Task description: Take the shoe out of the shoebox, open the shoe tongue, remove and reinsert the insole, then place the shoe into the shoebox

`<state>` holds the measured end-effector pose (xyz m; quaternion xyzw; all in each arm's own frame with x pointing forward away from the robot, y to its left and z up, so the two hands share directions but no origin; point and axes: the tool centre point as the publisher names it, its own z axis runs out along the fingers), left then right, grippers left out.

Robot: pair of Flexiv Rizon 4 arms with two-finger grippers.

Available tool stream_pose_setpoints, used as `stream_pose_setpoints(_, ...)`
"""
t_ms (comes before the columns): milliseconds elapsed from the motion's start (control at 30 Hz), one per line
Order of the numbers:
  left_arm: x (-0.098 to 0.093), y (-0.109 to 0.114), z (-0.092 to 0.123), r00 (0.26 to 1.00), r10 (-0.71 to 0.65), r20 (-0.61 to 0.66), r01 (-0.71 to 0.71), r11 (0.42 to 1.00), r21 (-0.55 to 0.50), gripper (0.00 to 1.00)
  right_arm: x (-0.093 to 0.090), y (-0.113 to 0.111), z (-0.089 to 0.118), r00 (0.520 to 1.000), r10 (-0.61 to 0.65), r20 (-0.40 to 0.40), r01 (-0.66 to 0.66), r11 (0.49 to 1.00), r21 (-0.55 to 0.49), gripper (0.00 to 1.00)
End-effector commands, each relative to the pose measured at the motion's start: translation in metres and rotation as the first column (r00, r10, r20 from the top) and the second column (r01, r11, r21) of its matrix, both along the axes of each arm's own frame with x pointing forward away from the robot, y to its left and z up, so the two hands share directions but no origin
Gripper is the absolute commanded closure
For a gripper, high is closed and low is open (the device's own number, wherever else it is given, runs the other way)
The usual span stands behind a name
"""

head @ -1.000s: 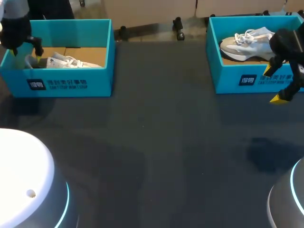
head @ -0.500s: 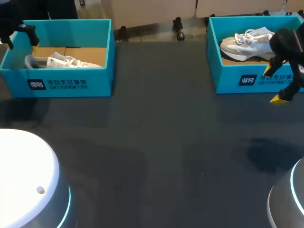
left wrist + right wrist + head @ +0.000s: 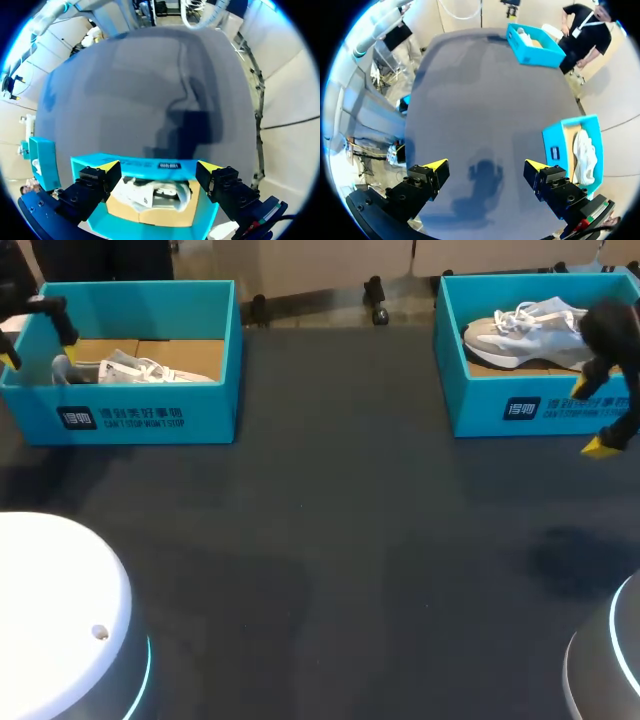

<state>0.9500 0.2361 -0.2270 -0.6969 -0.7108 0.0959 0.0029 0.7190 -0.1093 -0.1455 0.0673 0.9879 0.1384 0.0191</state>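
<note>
Soft overhead light is falling evenly on the dark surface [image 3: 330,540], which is reading dim in the head view. Diffuse shadows are pooling near the surface's right edge and at its far left corner. In the left wrist view a darker, blocky shadow is lying mid-surface. Cyan light rings [image 3: 143,665] are glowing at the surface's near corners.

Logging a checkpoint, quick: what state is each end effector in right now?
Left end effector: open, empty, above the shoe in its shoebox.
Right end effector: open, empty, over the table.
</note>
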Motion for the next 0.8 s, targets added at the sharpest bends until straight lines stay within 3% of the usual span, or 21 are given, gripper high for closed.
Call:
stream_pose_setpoints(33, -0.021, -0.003, 0.008, 1.0, 0.022, 0.008, -0.022, 1.0, -0.008, 0.0, 0.02, -0.031, 0.007, 0.999, 0.008, -0.052, -0.009, 1.0, -0.019, 0.0)
stream_pose_setpoints(400, -0.062, -0.014, 0.008, 0.994, 0.11, -0.007, -0.11, 0.994, 0.002, 0.0, 0.05, -0.094, 0.014, 0.994, -0.058, -0.094, 0.048, 0.994, -0.103, 0.0)
stream_pose_setpoints(667, -0.095, -0.027, 0.001, 0.996, 0.077, -0.036, -0.077, 0.997, 0.011, 0.0, 0.095, -0.13, 0.02, 0.973, -0.225, -0.052, 0.221, 0.973, -0.075, 0.0)
stream_pose_setpoints(800, -0.101, -0.03, -0.001, 0.996, 0.071, -0.057, -0.07, 0.997, 0.02, 0.0, 0.123, -0.138, 0.026, 0.962, -0.271, -0.032, 0.268, 0.96, -0.086, 0.0)
